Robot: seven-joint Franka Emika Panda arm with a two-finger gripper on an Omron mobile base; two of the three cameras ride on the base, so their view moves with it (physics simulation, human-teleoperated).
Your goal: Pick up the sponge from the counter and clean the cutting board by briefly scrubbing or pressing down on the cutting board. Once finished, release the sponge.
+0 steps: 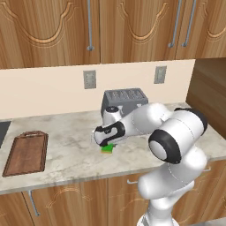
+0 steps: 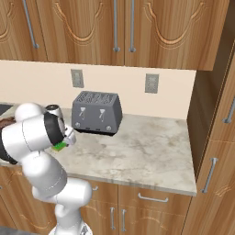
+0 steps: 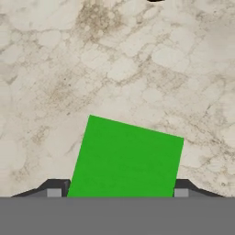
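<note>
The green sponge (image 1: 106,148) (image 2: 58,147) lies flat on the beige marbled counter (image 1: 70,132), in front of the toaster. My gripper (image 1: 105,144) is down over it. In the hand view the sponge (image 3: 126,158) sits between the two dark fingertips (image 3: 54,190), which stand open at its left and right sides, so the gripper (image 3: 117,192) is not yet shut on the sponge. The sponge rests on the stone. The dark reddish-brown cutting board (image 1: 26,154) lies at the far left of the counter, well apart from the sponge, with its handle pointing to the back.
A grey toaster (image 1: 125,99) (image 2: 96,112) stands at the wall just behind the sponge. A black basin edge (image 1: 2,130) shows at the far left. Bare counter stretches between sponge and board. Wooden wall cabinets hang above; a tall cabinet side closes the right end.
</note>
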